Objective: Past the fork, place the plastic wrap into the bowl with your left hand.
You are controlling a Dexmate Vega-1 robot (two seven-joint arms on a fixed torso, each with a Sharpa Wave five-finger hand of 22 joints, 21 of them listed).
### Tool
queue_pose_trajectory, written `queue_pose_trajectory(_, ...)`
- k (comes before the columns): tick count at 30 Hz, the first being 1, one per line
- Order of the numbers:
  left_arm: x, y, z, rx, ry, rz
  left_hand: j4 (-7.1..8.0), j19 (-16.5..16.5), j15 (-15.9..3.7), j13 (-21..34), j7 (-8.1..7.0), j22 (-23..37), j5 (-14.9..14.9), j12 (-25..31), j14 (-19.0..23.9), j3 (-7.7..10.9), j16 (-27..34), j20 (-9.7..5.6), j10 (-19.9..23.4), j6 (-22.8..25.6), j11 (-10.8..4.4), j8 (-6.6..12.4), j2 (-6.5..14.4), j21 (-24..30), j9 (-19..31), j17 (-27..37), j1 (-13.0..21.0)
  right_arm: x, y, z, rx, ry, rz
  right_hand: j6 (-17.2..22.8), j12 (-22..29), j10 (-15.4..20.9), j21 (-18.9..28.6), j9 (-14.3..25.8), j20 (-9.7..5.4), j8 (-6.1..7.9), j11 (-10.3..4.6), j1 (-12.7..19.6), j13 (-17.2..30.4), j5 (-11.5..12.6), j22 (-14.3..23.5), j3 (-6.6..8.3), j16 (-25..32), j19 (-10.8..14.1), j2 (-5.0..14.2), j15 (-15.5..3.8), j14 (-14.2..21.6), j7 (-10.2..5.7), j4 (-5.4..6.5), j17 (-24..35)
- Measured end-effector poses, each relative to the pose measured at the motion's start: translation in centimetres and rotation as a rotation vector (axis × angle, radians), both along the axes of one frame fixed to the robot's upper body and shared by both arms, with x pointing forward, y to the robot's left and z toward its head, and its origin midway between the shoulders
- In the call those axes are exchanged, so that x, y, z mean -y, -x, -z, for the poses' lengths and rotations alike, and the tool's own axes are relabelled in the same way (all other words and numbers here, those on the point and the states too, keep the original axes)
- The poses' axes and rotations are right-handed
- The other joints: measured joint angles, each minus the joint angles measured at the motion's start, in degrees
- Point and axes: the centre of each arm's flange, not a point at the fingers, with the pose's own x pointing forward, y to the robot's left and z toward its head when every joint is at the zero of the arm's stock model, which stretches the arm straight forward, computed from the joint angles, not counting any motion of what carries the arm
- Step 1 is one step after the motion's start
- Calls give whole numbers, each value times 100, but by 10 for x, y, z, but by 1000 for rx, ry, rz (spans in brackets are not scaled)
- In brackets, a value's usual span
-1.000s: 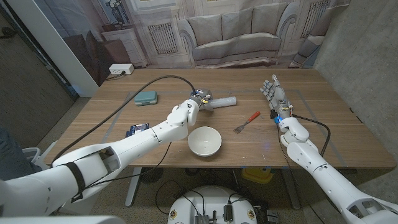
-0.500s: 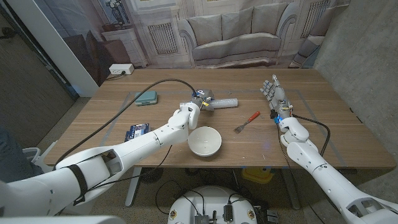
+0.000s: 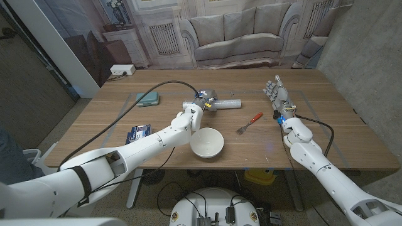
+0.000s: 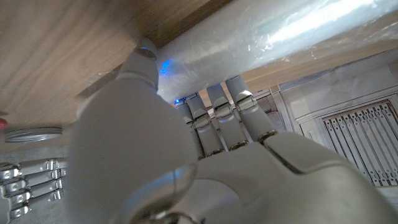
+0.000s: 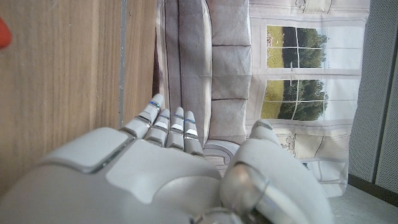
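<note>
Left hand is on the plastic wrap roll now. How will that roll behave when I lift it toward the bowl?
The plastic wrap is a long, round tube, so it probably stays stiff but would roll if set down. Its glossy film looks slippery, and the left hand holds it near the middle, so the free ends may sag or swing. It likely is light enough to carry to the bowl.

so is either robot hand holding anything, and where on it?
The left robot hand has its fingers around the plastic wrap near the middle of the roll. The right robot hand holds nothing.

Teal case (image 3: 148,98) (far side), blue packet (image 3: 139,131) on table (image 3: 339,125).
</note>
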Motion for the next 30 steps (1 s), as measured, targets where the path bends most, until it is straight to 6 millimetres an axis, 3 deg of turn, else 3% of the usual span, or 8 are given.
queue_pose_trajectory(9,-5,5,-7,-5,13,8,1,20,-62,15,-20,1,-82,-28,105,1,-1,20,82,246,-2,-67,-29,1,1,-1,29,0,1,-2,1,3,5,0,0,0,0,0,13,0,0,-1,0,0,0,0,0,13,1,0,0,0,0,0)
queue_pose_trajectory(30,-25,30,-27,18,28,-15,6,71,-42,-2,-20,1,-135,-121,190,5,-75,10,183,289,21,-110,-18,1,15,26,18,-3,3,-5,9,5,11,0,1,0,-46,0,21,0,0,-16,0,0,0,0,0,20,16,0,0,0,0,0)
